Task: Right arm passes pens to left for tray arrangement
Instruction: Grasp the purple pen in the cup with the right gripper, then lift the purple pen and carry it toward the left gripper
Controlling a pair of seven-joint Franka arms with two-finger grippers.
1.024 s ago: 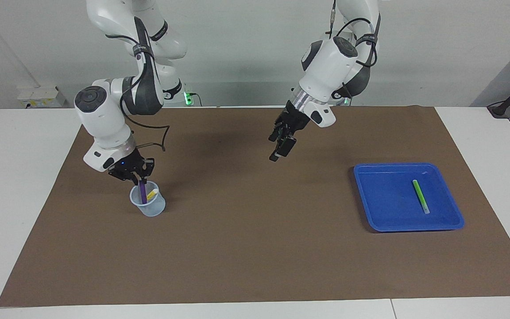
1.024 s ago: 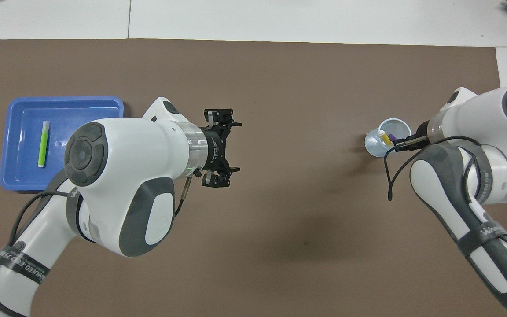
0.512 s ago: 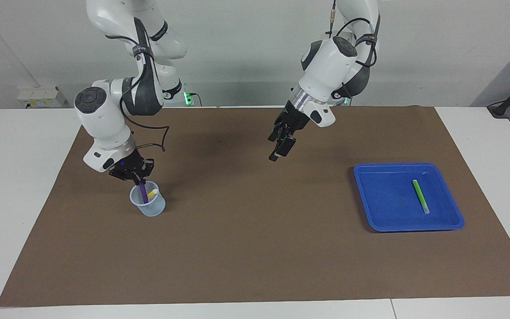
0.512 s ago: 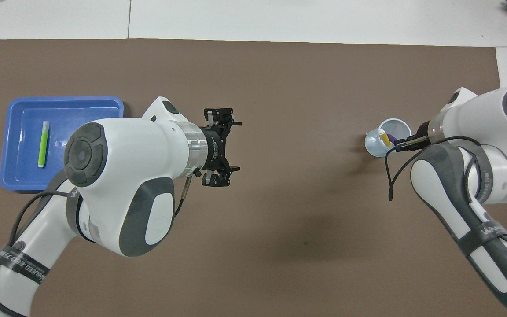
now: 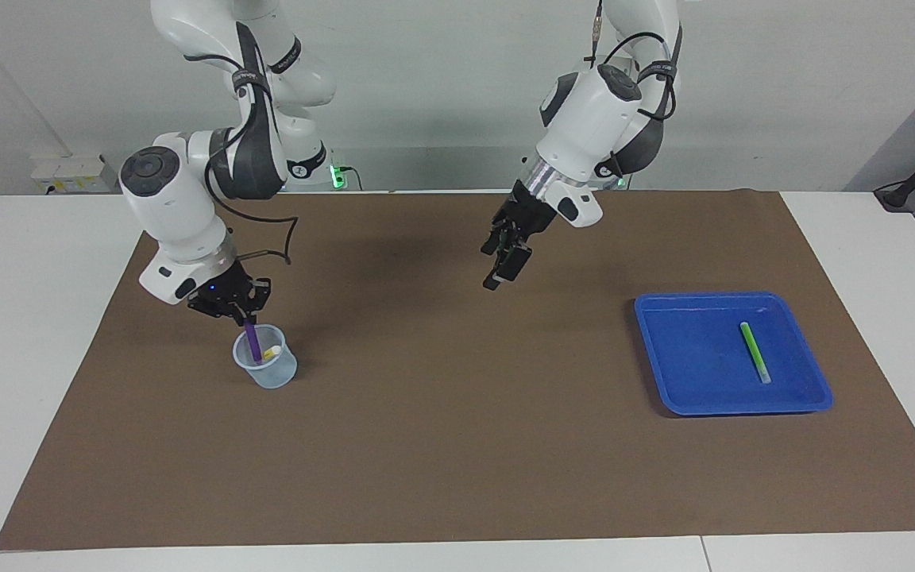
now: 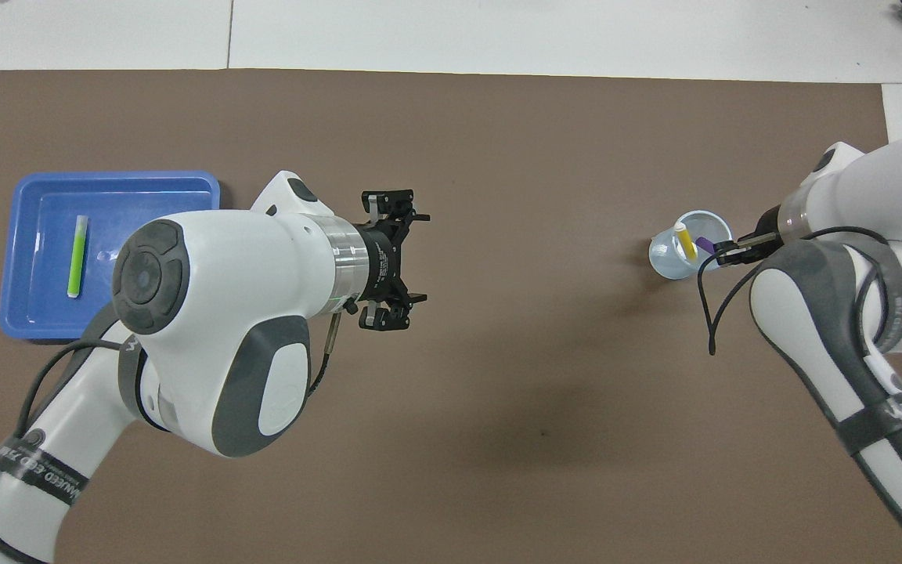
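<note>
Purple pen (image 5: 252, 340) in closed right pincer (image 5: 246, 319), left pincer (image 5: 502, 268) open over brown mat (image 5: 457, 445) on white table (image 5: 21, 318).

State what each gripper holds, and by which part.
Right gripper grips the purple pen by its top end, over the cup. Left gripper holds nothing.

My cup (image 5: 265, 367) with two pens stands at my right arm's end; my tray (image 5: 692, 397), holding one pen (image 5: 754, 352), lies beside my left arm.
</note>
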